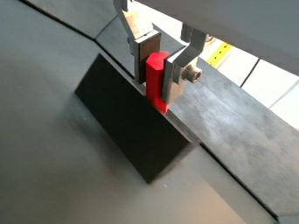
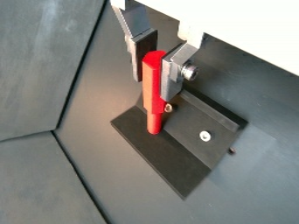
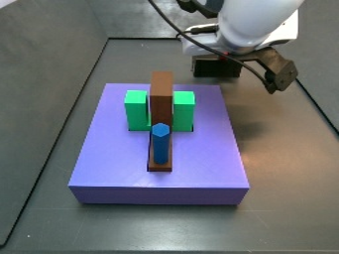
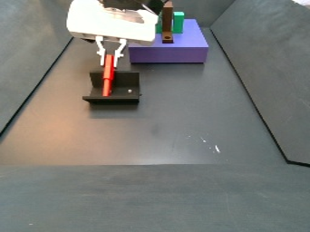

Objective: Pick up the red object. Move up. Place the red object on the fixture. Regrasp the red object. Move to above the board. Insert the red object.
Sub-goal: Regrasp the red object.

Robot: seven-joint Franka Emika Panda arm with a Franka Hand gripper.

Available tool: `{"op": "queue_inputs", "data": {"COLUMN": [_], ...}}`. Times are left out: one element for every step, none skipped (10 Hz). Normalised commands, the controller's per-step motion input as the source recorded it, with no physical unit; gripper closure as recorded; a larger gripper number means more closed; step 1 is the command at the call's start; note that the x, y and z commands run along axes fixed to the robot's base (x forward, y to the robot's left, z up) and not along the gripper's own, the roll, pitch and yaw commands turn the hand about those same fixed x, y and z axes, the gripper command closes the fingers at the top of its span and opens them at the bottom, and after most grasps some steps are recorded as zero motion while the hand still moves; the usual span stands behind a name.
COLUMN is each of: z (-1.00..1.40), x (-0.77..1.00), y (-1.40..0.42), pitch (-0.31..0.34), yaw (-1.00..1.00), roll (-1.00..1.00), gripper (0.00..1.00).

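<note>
The hand (image 2: 156, 59) hangs over the fixture (image 2: 187, 144), its two silver fingers (image 2: 179, 66) closed to a narrow gap around the top of the red peg (image 2: 153, 92); in both wrist views the dark pads press against the peg's upper part, so the hand has hold of it. The peg stands tilted, its lower end resting on the fixture's base plate, just beside the upright wall; in a wrist view (image 1: 156, 83) it shows against the top edge of that dark wall (image 1: 128, 114). In a side view the peg (image 4: 107, 75) leans slightly, reaching from the hand (image 4: 109, 53) down to the fixture (image 4: 114, 91), which sits on the dark floor (image 4: 182, 154) near the front edge of the board (image 4: 169, 53). In a side view the purple-blue board (image 3: 159, 164) lies in the middle of the floor, bearing two green blocks (image 3: 137, 111), a tall brown bar (image 3: 162, 104) and a blue hexagonal peg (image 3: 159, 144) standing near the board's front edge; the fixture (image 3: 212, 67) shows beyond the board's far edge, partly hidden by the arm; the peg cannot be made out there.
</note>
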Motion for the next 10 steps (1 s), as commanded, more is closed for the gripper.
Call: {"op": "queue_inputs", "data": {"z": [0.00,0.00,0.00,0.00,0.00,0.00,0.00,0.00,0.00,0.00], "x": [0.00,0.00,0.00,0.00,0.00,0.00,0.00,0.00,0.00,0.00], "y": [0.00,0.00,0.00,0.00,0.00,0.00,0.00,0.00,0.00,0.00], "pitch": [0.000,0.000,0.000,0.000,0.000,0.000,0.000,0.000,0.000,0.000], "yaw": [0.00,0.00,0.00,0.00,0.00,0.00,0.00,0.00,0.00,0.00], "roll": [0.00,0.00,0.00,0.00,0.00,0.00,0.00,0.00,0.00,0.00], "gripper": [1.00,1.00,1.00,1.00,1.00,1.00,1.00,1.00,1.00,1.00]}}
